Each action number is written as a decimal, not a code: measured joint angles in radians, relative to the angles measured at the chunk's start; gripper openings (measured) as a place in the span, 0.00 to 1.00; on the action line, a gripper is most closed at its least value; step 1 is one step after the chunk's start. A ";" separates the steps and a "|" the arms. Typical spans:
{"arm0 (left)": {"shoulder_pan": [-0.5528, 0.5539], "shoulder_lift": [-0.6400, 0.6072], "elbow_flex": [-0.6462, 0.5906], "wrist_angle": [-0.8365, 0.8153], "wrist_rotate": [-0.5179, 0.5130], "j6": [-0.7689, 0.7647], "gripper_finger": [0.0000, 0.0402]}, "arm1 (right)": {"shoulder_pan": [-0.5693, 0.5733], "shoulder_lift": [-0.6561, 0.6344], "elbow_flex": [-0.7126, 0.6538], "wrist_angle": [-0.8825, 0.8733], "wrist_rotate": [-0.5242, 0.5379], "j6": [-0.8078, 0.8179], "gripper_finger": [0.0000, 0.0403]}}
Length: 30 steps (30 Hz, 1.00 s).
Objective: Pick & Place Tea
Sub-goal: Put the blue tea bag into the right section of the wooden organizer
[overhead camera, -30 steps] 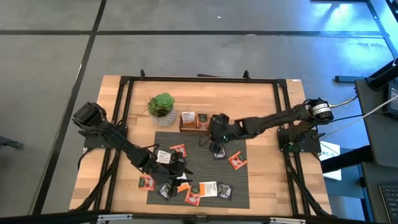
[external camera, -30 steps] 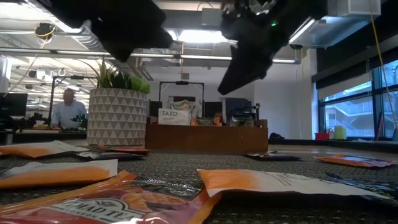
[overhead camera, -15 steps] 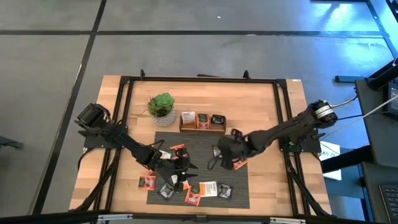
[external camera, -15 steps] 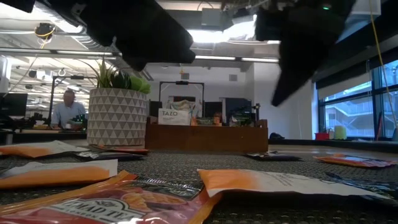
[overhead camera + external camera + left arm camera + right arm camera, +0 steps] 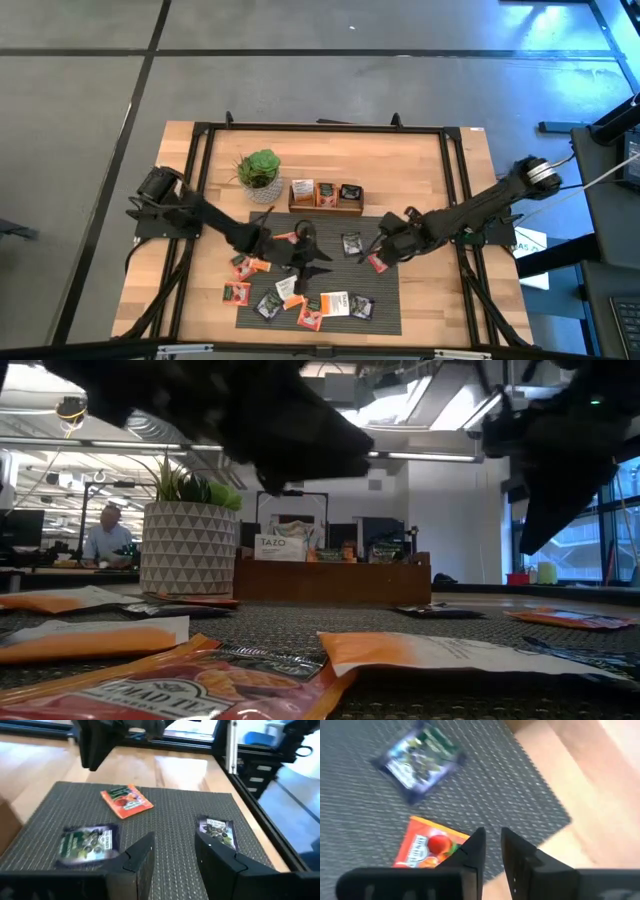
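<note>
Left gripper [image 5: 308,243] moved mat-centre, right gripper [image 5: 375,250] over orange sachet [image 5: 376,263], tilted diagonally

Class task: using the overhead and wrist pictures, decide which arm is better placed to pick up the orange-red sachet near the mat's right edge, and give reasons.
Probably the right. The right gripper hangs almost over the orange-red sachet, fingers slightly apart; the left gripper is mid-mat, farther away.

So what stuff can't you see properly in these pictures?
- High view: the sachets are too small to read, and so are the packets in the wooden tray.
- High view: the left gripper covers part of the mat and any sachets under it.
- Low view: both arms are dark, blurred shapes, and the tray's far side is out of sight.
- Right wrist view: the dark sachet is blurred.
</note>
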 joint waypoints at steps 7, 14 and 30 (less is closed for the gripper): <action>0.086 0.129 0.105 -0.022 0.033 0.031 0.34 | -0.067 -0.128 -0.191 0.429 0.002 -0.123 0.14; 0.122 0.280 0.217 -0.036 0.039 0.018 0.34 | -0.147 -0.078 -0.232 0.610 -0.076 -0.196 0.28; 0.153 0.348 0.261 -0.181 0.034 -0.061 0.34 | -0.216 0.162 -0.231 0.792 -0.098 -0.161 0.55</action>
